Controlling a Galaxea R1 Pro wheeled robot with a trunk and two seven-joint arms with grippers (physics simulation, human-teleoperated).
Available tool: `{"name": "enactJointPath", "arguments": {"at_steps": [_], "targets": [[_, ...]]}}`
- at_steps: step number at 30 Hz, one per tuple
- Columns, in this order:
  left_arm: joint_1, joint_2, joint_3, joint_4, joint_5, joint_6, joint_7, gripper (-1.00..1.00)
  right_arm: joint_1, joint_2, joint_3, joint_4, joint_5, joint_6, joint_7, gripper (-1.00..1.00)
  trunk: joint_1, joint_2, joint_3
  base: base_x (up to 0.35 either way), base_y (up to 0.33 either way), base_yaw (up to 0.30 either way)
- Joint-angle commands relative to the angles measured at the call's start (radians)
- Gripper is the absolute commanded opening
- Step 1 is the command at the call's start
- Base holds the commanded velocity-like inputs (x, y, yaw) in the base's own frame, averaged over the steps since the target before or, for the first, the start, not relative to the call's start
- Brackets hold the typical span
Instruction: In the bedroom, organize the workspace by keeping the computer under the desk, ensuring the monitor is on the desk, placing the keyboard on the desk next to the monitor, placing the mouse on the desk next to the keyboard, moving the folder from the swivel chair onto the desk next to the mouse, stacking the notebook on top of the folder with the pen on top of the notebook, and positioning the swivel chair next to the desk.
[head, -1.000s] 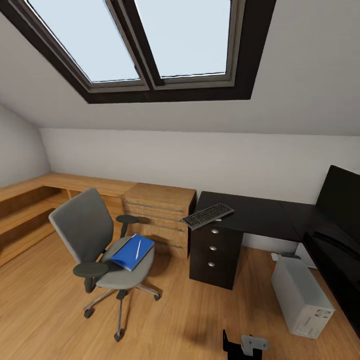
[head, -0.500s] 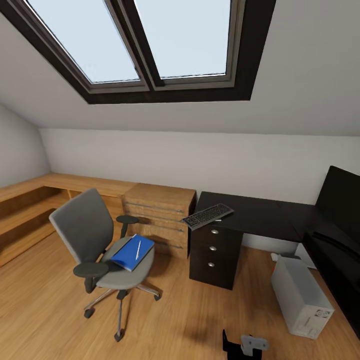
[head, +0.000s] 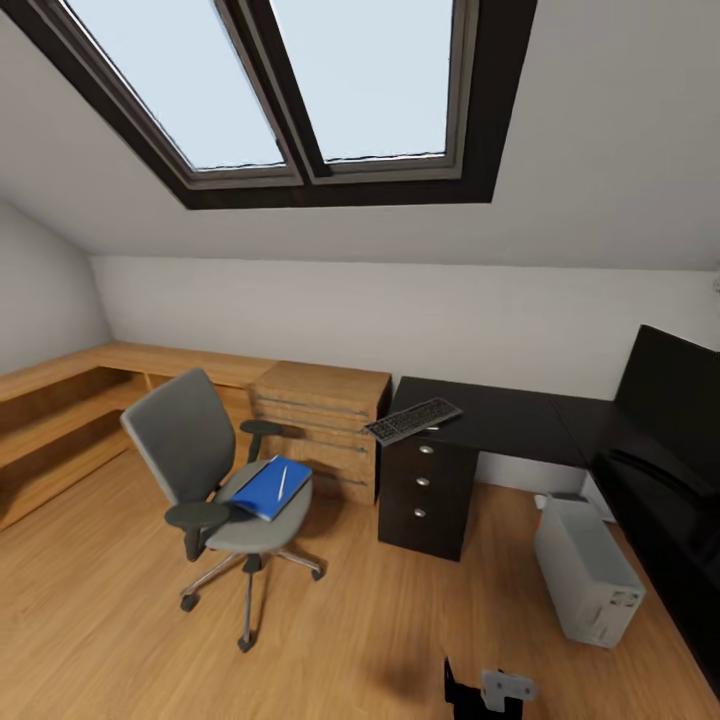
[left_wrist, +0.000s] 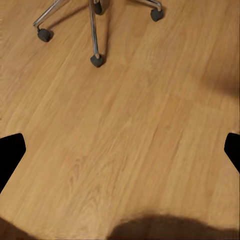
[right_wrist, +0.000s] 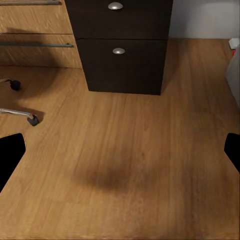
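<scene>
The swivel chair (head: 215, 490) sits at eleven o'clock, carrying the blue folder (head: 267, 487) and pen (head: 282, 482) (keyboard (head: 412, 420) overhangs the desk (head: 500, 420) edge). Both grippers' fingers stand wide, empty. A base bump could roll the chair, spilling the pen.

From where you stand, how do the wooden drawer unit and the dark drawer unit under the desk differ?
The wooden drawer unit is light oak with long bar handles; the dark drawer unit is near-black with small round silver knobs. The wooden one stands free against the wall with a bare top; the dark one sits under the desk, whose top carries the keyboard overhanging the edge. Both stand on the wood floor, side by side, with drawers shut.
</scene>
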Motion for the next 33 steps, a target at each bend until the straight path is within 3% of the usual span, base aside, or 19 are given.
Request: {"name": "enactJointPath", "arguments": {"at_steps": [1,20,33], "targets": [[-0.001,0.001,-0.009,0.001,0.01,-0.005,0.006,1.0,-0.001,0.0,-0.007,0.002,0.001,-0.005,0.001,1.0,0.0,-0.001,-0.002,-0.333,0.0,0.036],[-0.001,0.001,-0.008,0.001,0.011,-0.006,0.006,1.0,-0.001,-0.003,-0.008,0.002,0.0,-0.005,0.001,1.0,0.0,-0.001,-0.023,-0.333,0.0,0.122],[-0.001,0.001,-0.007,0.001,0.011,-0.005,0.006,1.0,-0.001,-0.004,-0.007,0.001,0.005,-0.006,0.006,1.0,0.0,-0.001,-0.029,-0.335,0.0,-0.231]]}}
